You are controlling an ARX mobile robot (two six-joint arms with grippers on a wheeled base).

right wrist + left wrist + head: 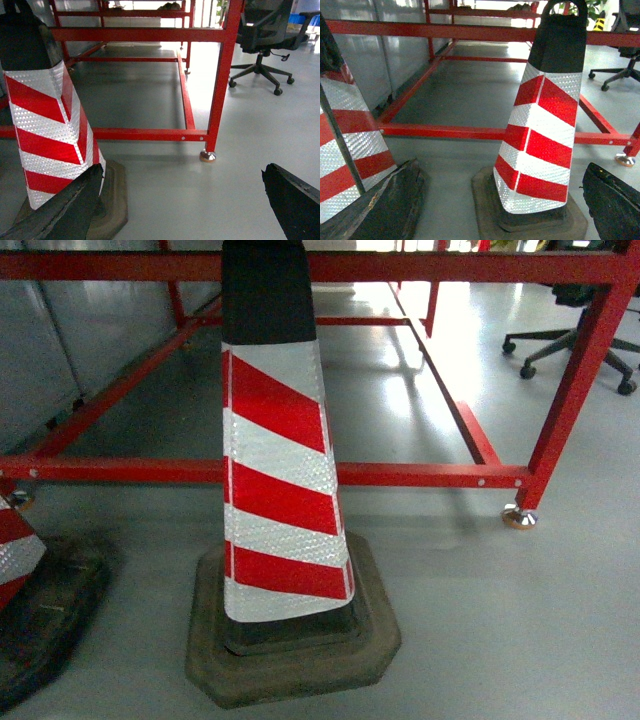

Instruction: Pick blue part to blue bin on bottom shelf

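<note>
The blue part, the blue bin and the bottom shelf are out of view in all three views. The left wrist view shows my left gripper open, its black fingers wide apart low over the grey floor, with a red-and-white striped traffic cone standing between them farther ahead. My right gripper is open too, with only bare floor between its fingers. Neither gripper holds anything. Neither gripper shows in the head view.
The striped cone on its dark base stands right in front of the head camera. A second cone is at the left edge. Behind them runs a low red steel frame with a levelling foot. An office chair stands at the right.
</note>
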